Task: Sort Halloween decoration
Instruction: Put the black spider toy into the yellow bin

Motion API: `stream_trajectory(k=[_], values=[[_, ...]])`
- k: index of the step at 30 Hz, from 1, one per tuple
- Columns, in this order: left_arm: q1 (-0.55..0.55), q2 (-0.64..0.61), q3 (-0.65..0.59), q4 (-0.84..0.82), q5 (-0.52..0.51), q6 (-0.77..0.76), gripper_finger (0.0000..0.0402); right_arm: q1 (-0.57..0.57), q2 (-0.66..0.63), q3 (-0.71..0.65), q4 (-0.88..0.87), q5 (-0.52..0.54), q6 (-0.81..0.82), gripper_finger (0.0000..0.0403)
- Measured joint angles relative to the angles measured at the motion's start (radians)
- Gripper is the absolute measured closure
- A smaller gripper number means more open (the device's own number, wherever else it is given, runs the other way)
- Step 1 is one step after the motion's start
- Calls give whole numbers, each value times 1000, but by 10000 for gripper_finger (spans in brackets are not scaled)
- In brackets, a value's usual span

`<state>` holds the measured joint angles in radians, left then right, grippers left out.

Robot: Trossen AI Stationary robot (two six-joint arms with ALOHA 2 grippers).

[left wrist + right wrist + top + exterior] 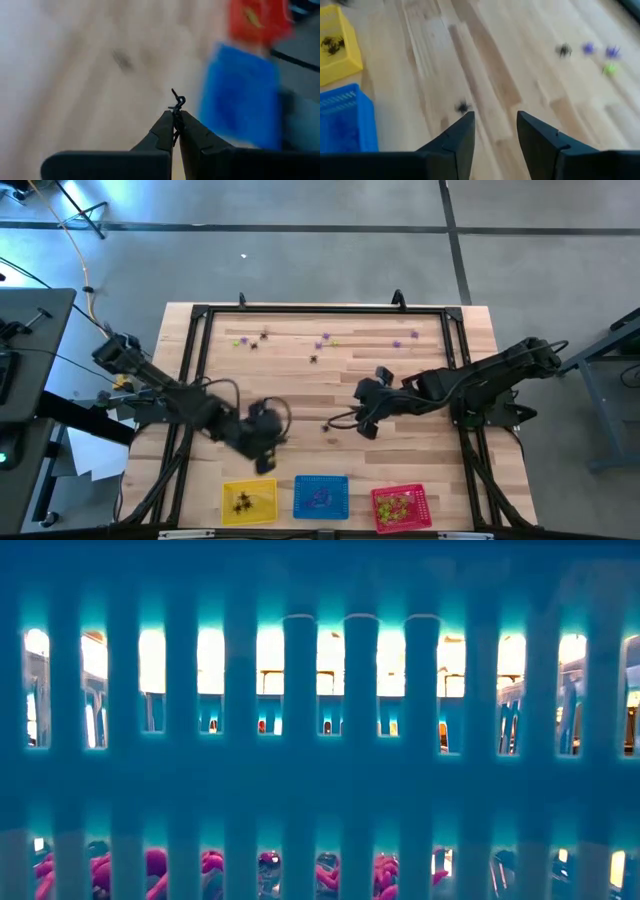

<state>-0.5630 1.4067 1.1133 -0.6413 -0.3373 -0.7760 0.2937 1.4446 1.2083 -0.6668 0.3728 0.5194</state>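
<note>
The Halloween decorations are tiny spider-like trinkets. My left gripper (176, 117) is shut on a black one (176, 101) and hovers just beyond the yellow basket (248, 500). My right gripper (495, 117) is open above mid-table (363, 425), and a black trinket (463, 107) lies on the wood just outside one fingertip. More black, purple and yellow-green trinkets (322, 340) lie scattered near the far edge. Black ones sit in the yellow basket (335, 50), purple ones (100, 870) in the blue basket (321, 497), and yellow-green ones in the red basket (400, 507). My left gripper pinches the black trinket between its two fingertips (167, 125). The trinket's curled legs (178, 99) stick out beyond the tips. It is lifted clear of the table.
The three baskets stand in a row along the table's near edge. A dark metal frame (200, 315) runs around the wooden top. The blue basket's slotted wall (320, 740) fills the low view. Bare wood lies between the two grippers and the far scatter.
</note>
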Motion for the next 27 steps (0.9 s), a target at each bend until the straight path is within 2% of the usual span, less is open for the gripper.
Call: stream_trajectory(k=[4,9,18,21,27], values=[[-116,37,-1,-12,196,-329,401,13,9,0,-24,-25,39,263],[-221,117,-2,-26,282,-554,401,34,16,0,-11,-22,43,263],[-265,231,-2,15,369,-647,385,83,16,0,-25,42,191,264],[-262,232,-2,19,417,-654,368,101,16,0,-26,41,227,263],[-254,231,-2,80,422,-612,321,136,16,0,-37,38,246,263]])
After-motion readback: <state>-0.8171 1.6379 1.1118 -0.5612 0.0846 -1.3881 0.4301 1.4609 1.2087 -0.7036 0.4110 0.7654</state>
